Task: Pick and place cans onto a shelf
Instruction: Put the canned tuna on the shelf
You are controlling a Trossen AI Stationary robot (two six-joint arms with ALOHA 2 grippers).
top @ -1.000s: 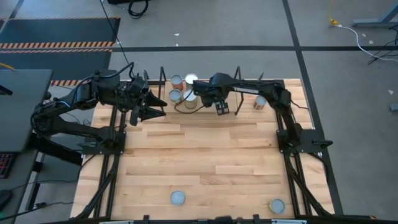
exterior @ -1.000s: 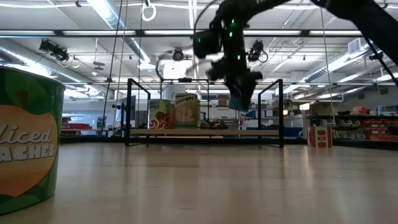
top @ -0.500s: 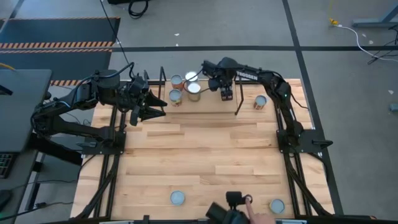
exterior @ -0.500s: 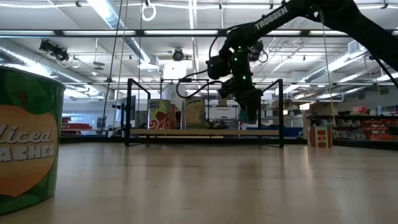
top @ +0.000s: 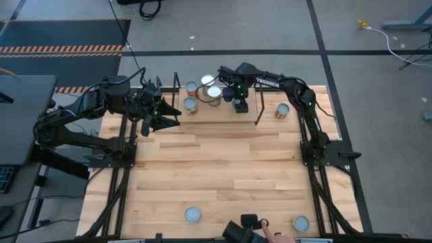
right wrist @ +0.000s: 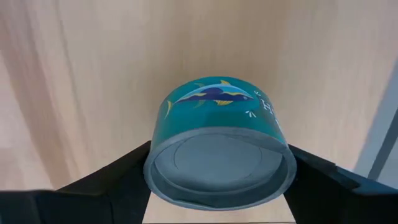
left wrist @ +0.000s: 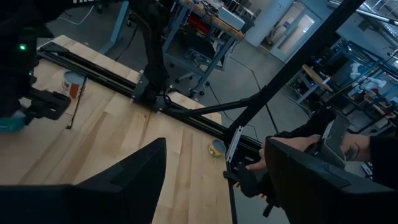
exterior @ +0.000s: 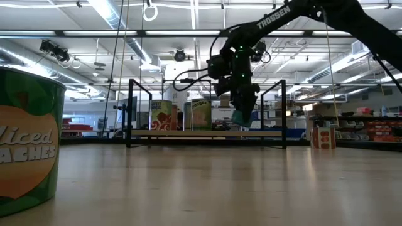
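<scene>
My right gripper (top: 240,102) is over the shelf (exterior: 207,133) at the table's far edge, shut on a low teal can with a fish label (right wrist: 219,140), which also shows in the low view (exterior: 239,118). Several cans (top: 214,94) stand upright on the shelf's left part. One can (top: 282,110) stands on the table at the far right. Two more cans (top: 193,214) (top: 300,223) stand near the front edge. My left gripper (top: 172,116) hangs open and empty over the table's far left. My right gripper pinches the teal can by its round side wall (right wrist: 155,163), one finger (right wrist: 115,183) on each of two opposite sides, just under the top rim. The fingers come from above, pointing down. The can hangs upright, a little above the shelf board.
Black rod uprights (top: 258,108) flank the shelf beside my right gripper. A big "Sliced Peaches" can (exterior: 25,144) stands close to the low camera. A person's hand with a dark device (top: 253,228) reaches over the table's near edge. Bare wood (top: 223,162) lies mid-table.
My right gripper has carried the teal can toward the far edge and down, to just above the shelf board. One can on the shelf has shifted a little toward the right. A person's hand has come in at the near edge.
</scene>
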